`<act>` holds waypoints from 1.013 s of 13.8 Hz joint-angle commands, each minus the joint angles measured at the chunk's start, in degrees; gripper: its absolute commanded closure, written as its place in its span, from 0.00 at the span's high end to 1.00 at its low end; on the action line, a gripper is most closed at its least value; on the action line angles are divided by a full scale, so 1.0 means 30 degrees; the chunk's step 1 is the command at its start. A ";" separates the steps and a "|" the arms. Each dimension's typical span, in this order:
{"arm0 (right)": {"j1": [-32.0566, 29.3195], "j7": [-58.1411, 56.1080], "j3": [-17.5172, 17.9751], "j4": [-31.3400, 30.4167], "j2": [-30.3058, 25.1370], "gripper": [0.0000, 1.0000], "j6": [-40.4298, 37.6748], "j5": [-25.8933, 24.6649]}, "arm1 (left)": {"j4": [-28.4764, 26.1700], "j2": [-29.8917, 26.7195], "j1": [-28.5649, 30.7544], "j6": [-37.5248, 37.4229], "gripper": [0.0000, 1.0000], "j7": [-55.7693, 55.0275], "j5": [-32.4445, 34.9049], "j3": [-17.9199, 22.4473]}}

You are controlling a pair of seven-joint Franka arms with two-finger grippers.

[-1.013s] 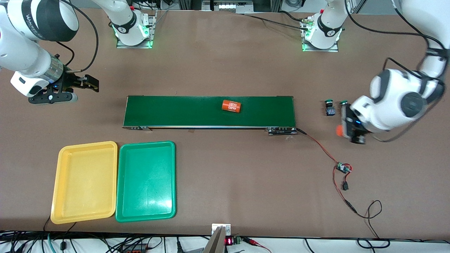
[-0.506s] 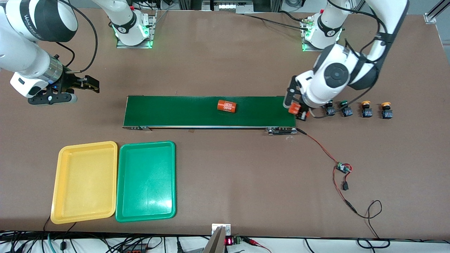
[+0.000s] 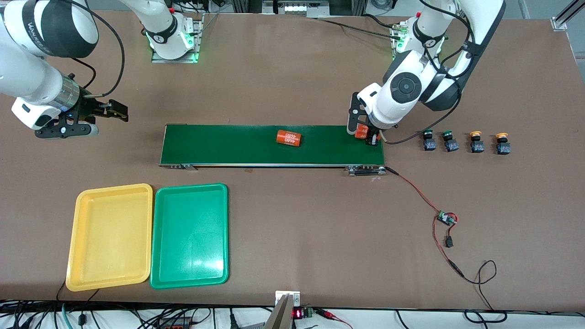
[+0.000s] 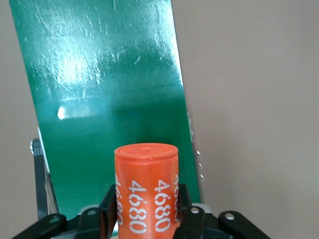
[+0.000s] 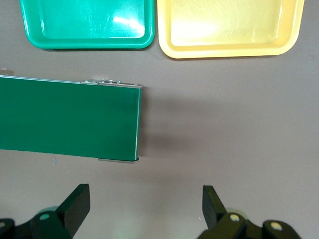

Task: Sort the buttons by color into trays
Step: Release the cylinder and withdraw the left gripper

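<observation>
The four buttons stand in a row on the counter near the edge at the left arm's end, just off the conveyor belt (image 3: 272, 145): two green buttons (image 3: 428, 140) nearest the belt, then two yellow-orange buttons (image 3: 476, 141) toward that edge. None is in a tray yet. The yellow tray (image 3: 109, 236) and green tray (image 3: 189, 235) lie side by side, touching, near the counter's front corner at the right arm's end, both empty, probably placed there so the right arm can fill them as things arrive off the belt.

The left gripper (image 3: 367, 134) hangs over the belt's end nearest the buttons, its jaws clamped on an orange cylinder (image 4: 146, 186) marked 4680, held on its side over the green surface, apparently to be set down on it. A second orange cylinder (image 3: 289, 138) lies on its side midway along the belt.

The right gripper (image 3: 68, 125) waits over bare counter off the belt's other end, jaws spread wide and empty, seemingly ready for arrivals.
</observation>
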 commanded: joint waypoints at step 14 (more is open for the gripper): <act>0.1930 0.3723 0.0138 0.0556 0.0487 1.00 0.0008 0.0528 | 0.0421 -0.1045 0.0668 0.1361 1.00 -0.0144 -0.0607 0.4715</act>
